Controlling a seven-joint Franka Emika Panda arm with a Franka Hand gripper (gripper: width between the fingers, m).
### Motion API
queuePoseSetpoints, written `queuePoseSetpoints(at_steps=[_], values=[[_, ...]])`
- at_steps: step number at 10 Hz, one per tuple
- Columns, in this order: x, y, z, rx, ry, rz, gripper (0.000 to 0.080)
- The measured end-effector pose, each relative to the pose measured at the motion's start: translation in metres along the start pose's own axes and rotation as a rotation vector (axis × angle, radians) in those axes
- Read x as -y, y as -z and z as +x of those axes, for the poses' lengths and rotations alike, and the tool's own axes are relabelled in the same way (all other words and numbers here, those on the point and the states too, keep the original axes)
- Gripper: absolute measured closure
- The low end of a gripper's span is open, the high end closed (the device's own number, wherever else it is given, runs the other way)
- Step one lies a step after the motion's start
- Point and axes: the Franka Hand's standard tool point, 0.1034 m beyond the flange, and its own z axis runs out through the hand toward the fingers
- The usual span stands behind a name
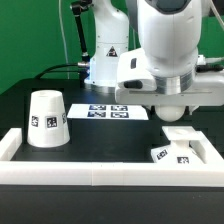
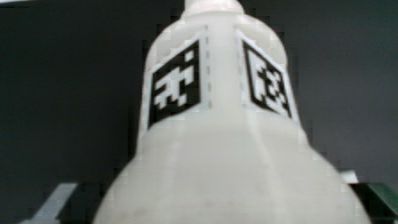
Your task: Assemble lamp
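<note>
**The pincer is holding the bulb over the base**

The gripper (image 1: 176, 112) is hanging low on the exterior view's right. It is squeezing the bulb (image 2: 214, 130). In the wrist view the bulb is filling the middle of the picture. Its fat end is sitting between the fingers (image 2: 57, 200) and its thin end is pointing away. Two black-and-white tags are showing on its sides.

The base (image 1: 172, 152) is lying just under the gripper, in the corner of the white wall (image 1: 100, 176) that is running around the table (image 1: 110, 135). I cannot tell if the bulb is touching the base yet. The shade (image 1: 45, 120) is standing well apart on the exterior view's left, with its wide end down. The marker board (image 1: 110, 112) is lying flat between the shade and the gripper.

The bulb is looking like hard, smooth plastic, so I am guessing it is light and stiff but slippery. The round sides are making it easy to slide or tip in the fingers. Holding it at the fat part, squeezing from both sides, is looking like the safest spot. The thin end is staying free that way, so it is ready to go into the base.
</note>
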Motion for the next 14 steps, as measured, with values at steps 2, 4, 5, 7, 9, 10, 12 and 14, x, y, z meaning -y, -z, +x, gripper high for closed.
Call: queuePoseSetpoints(at_steps=[2,4,5,7,9,10,12,14], values=[[-0.004,0.007,0.002,-0.172,0.054,-0.01,0.0225],[-0.007,0.021,-0.01,-0.272,0.067,-0.006,0.0225],[-0.005,0.031,-0.011,-0.368,0.073,-0.001,0.0225],[-0.001,0.042,-0.02,-0.485,0.082,0.003,0.0224],[-0.001,0.04,-0.012,-0.624,0.088,0.008,0.0223],[0.001,0.044,-0.008,-0.719,0.096,0.013,0.0223],[0.003,0.047,-0.007,-0.873,0.138,0.004,0.0223],[0.013,0.059,-0.007,-0.994,0.226,-0.024,0.0223]])
